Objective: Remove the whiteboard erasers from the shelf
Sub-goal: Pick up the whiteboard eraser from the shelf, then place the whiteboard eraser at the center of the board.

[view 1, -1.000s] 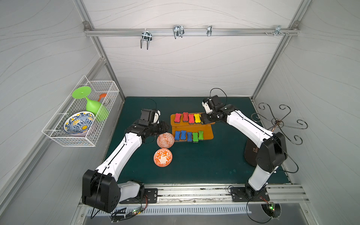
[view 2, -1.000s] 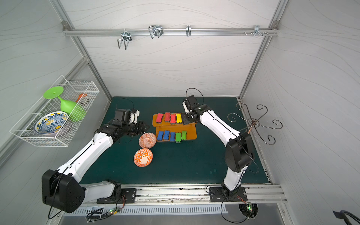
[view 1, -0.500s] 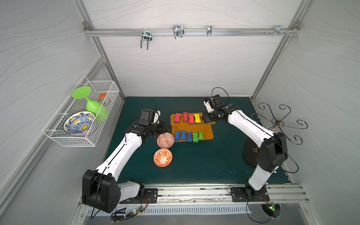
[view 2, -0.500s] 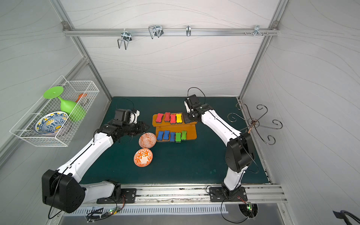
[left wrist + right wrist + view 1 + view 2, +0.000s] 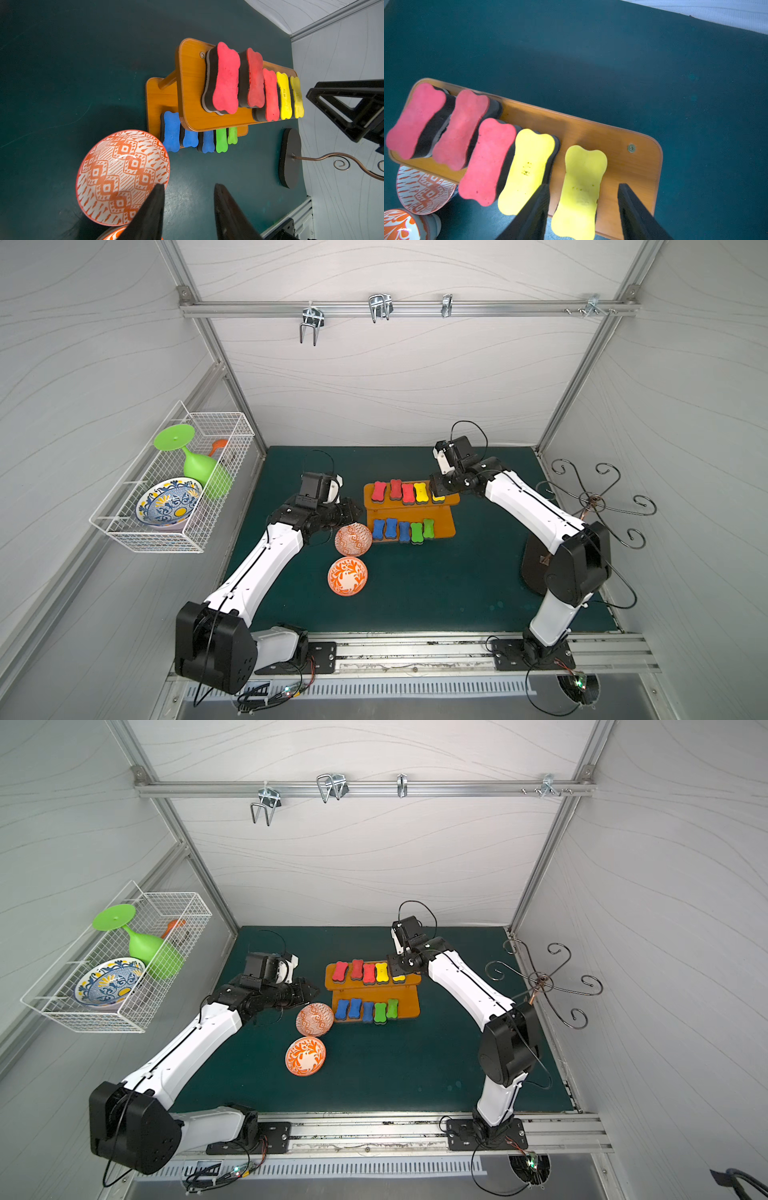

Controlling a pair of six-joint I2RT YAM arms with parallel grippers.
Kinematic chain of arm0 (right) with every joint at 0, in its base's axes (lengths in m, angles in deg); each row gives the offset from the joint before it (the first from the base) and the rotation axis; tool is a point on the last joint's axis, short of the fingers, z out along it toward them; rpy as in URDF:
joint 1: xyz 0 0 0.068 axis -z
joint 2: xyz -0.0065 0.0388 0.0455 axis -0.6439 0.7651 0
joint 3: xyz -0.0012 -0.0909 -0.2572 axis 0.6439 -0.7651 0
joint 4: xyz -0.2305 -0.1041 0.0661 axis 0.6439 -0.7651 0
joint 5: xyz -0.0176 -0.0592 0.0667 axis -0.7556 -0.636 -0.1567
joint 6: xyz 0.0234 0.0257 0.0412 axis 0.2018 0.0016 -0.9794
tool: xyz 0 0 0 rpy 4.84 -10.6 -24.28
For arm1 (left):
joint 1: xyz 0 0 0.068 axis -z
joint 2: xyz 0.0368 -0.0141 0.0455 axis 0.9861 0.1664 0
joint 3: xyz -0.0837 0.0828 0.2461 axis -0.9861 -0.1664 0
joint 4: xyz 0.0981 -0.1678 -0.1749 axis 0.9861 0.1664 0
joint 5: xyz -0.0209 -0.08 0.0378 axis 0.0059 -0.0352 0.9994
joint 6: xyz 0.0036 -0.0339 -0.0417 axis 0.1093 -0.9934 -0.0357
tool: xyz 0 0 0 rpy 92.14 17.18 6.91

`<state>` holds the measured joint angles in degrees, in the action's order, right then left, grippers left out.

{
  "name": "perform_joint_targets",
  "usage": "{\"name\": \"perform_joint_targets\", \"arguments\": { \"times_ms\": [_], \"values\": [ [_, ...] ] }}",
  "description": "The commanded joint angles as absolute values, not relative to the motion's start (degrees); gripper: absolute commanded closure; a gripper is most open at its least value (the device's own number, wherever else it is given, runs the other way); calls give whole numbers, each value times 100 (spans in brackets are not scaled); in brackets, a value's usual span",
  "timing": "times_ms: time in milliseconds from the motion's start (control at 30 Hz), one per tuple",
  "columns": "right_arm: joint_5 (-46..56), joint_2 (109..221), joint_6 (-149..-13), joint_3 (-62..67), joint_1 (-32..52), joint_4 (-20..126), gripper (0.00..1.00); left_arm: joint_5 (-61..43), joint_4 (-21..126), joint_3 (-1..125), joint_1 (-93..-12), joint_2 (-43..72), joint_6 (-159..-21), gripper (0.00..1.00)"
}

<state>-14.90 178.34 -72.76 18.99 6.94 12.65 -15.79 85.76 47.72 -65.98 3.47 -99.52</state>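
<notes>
Right wrist view: straddles the end yellow eraser (image 5: 581,172) on the upper board of the shelf (image 5: 623,141) with the right gripper (image 5: 582,185) open, one finger in the gap to its neighbour, gripping nothing yet. Has the left gripper (image 5: 188,185) partly open and empty near a patterned bowl (image 5: 122,176). Looks like light, soft foam on felt, so better to pinch gently across the narrow waist, with all ten whiteboard erasers (image 5: 407,494) lying on the two boards.

L arm (image 5: 266,560) stretched fwd & low, wrist tilted down; L claw (image 5: 188,185) jaws apart, empty. R arm (image 5: 528,506) reaches fwd, elbow up, wrist bent down; R claw (image 5: 583,185) jaws wide apart, tips angled down, not clamped.
</notes>
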Motion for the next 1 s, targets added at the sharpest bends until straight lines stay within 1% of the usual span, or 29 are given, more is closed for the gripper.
{"name": "perform_joint_targets", "arguments": {
  "times_ms": [0,133,267,500,600,700,767,867,967],
  "values": [
    [-1571,18030,-7265,1910,644,1092,43,-1653,8455,4925,-6557,281,-9886,57],
    [-1590,18134,-7280,1880,642,1101,42,-1655,8464,4915,-6548,277,-9877,57],
    [-1579,18191,-7307,1856,642,1125,45,-1656,8461,4925,-6539,289,-9881,57],
    [-1483,18071,-7461,1790,681,1183,59,-1648,8504,4919,-6540,258,-9886,57],
    [-1570,17893,-7569,1699,631,1128,63,-1619,8548,4890,-6482,181,-9899,57],
    [-1864,17451,-7779,1281,468,1109,64,-1673,8542,4821,-6461,60,-9961,56],
    [-2058,16936,-8021,826,333,998,63,-1751,8524,4746,-6451,13,-9998,56],
    [-2508,15825,-8572,-135,-53,706,63,-1774,8588,4680,-6451,-50,-10005,56],
    [-2837,14797,-9483,-1140,-716,314,63,-1727,8548,4576,-6447,-147,-9991,56]
  ]
}}
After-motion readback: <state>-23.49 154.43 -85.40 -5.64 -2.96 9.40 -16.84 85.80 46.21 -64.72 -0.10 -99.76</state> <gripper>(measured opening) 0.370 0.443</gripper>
